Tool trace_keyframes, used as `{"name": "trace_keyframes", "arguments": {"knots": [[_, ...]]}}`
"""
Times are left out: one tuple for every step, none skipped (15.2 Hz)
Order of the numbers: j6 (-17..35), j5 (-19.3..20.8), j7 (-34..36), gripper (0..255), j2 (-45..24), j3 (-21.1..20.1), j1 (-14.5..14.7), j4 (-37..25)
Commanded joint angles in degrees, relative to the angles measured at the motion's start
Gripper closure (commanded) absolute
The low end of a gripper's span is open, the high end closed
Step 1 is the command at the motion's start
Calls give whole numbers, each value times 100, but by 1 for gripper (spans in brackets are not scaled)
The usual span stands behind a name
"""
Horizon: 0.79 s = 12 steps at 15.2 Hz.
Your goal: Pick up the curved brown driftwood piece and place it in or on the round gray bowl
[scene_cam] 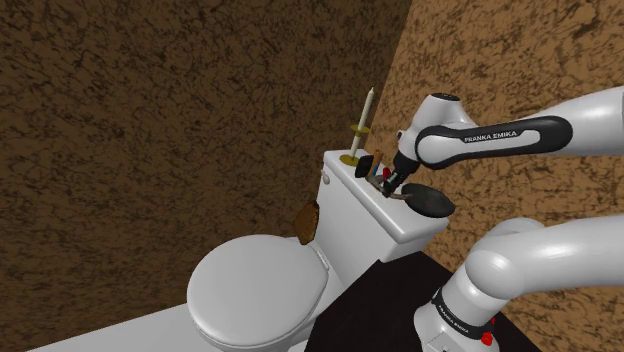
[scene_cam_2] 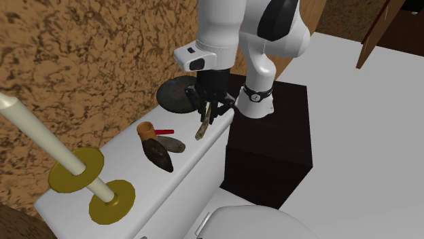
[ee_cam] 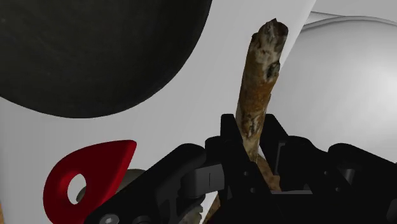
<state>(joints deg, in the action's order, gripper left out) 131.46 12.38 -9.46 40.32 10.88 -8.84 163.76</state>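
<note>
2nd ext view, l to r: candle (scene_cam_2: 41,146) on its yellow holder (scene_cam_2: 112,201) stands at the far end of the tank lid (scene_cam_2: 129,163), well apart from the work. dark oval bits (scene_cam_2: 162,155) and a red piece (scene_cam_2: 165,132) lie mid-lid. the dark bowl (scene_cam_2: 178,95) sits just beside the gripper (scene_cam_2: 209,115), which is clamped on the stick (scene_cam_2: 202,129). the stick pokes down past the fingertips by the lid's front edge. prob a short carry to the bowl, w/ the clutter avoided.

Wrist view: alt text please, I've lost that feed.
The black gripper is shut on the mottled brown driftwood piece, which sticks out past the fingertips. Beside it, the dark round bowl sits on a white surface, and a red piece with a hole lies near the fingers.
</note>
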Motion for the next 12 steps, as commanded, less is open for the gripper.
{"name": "trace_keyframes", "arguments": {"knots": [[-192,-26,-22,255,71,-9,10,-118],[-291,-39,-28,255,117,-19,16,-172],[-389,-53,-34,255,159,-29,22,-228],[-485,-66,-40,255,199,-39,27,-284],[-580,-79,-46,255,237,-49,33,-342],[-674,-92,-52,255,272,-58,38,-401],[-766,-105,-58,255,305,-68,44,-460],[-857,-117,-63,255,335,-78,49,-522],[-947,-129,-68,255,363,-87,55,-584],[-1036,-141,-74,255,390,-97,60,-647],[-1124,-153,-79,255,413,-106,65,-711],[-1211,-165,-84,255,435,-116,70,-776]]}}
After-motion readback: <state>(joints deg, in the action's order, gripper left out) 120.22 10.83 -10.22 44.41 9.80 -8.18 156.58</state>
